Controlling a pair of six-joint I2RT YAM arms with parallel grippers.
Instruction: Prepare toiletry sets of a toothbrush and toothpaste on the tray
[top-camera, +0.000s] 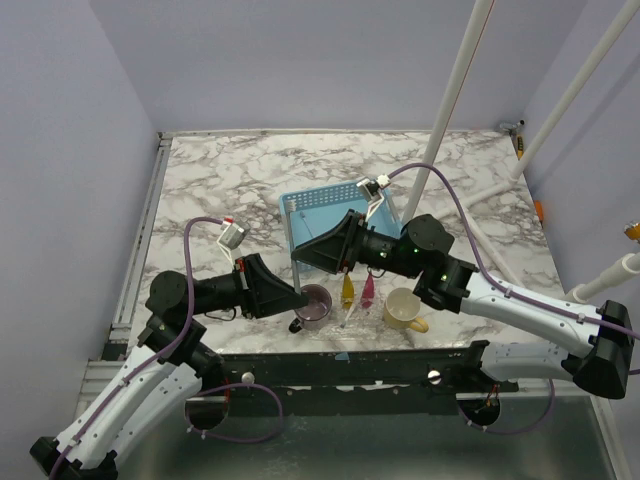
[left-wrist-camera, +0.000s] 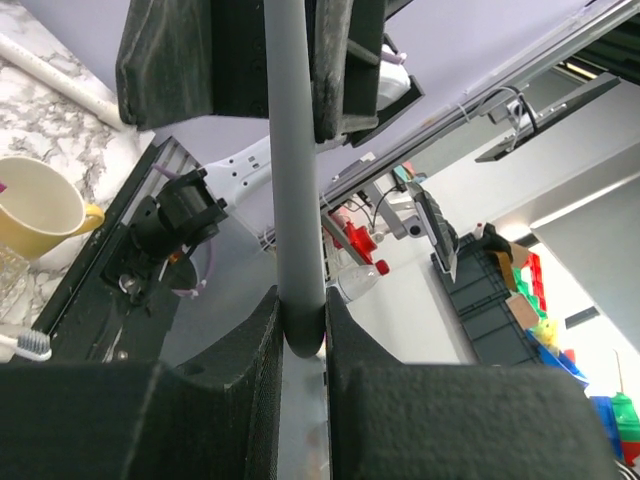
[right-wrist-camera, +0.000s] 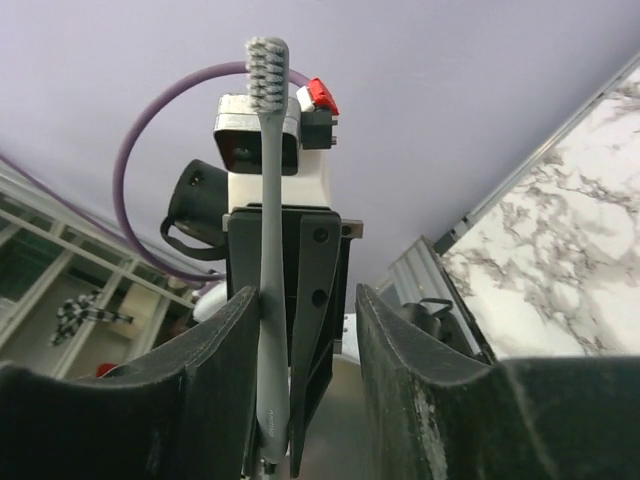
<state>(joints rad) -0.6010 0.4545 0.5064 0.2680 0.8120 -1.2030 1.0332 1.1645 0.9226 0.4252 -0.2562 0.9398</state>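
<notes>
Plainly the weak spot was the grip itself. On the left, the left gripper (left-wrist-camera: 302, 312) was pinching the grey toothbrush (left-wrist-camera: 295, 200) at the very end of its handle, so nearly all of its length stuck out unsupported. With so short a hold on a thin, smooth stick, any quick swing of the arm could have let it pivot between the pads or slide out.

Just right of that, in the overhead view, the purple mug (top-camera: 318, 305) sat well beneath the meeting grippers. A low move toward the tray (top-camera: 330, 200) could have clipped its rim and knocked it over.

Further right lay the yellow tube (top-camera: 347, 290) and the pink tube (top-camera: 368, 290), side by side on the table in front of the tray and not yet on it, with the cream mug (top-camera: 403, 308) beside them. A dropped toothbrush could have landed among these or rolled off the near edge.

On the right, the right gripper (right-wrist-camera: 305, 300) stood spread, yet the handle leaned against one of its fingers (right-wrist-camera: 225, 340), with the bristle head reaching beyond the tips. That contact looked like the second hazard. If the right arm pulled away sideways rather than straight back, the finger could have dragged the handle and twisted it out of the left gripper's pinch. The toothbrush hung in mid-air between the two arms, not on the tray.
</notes>
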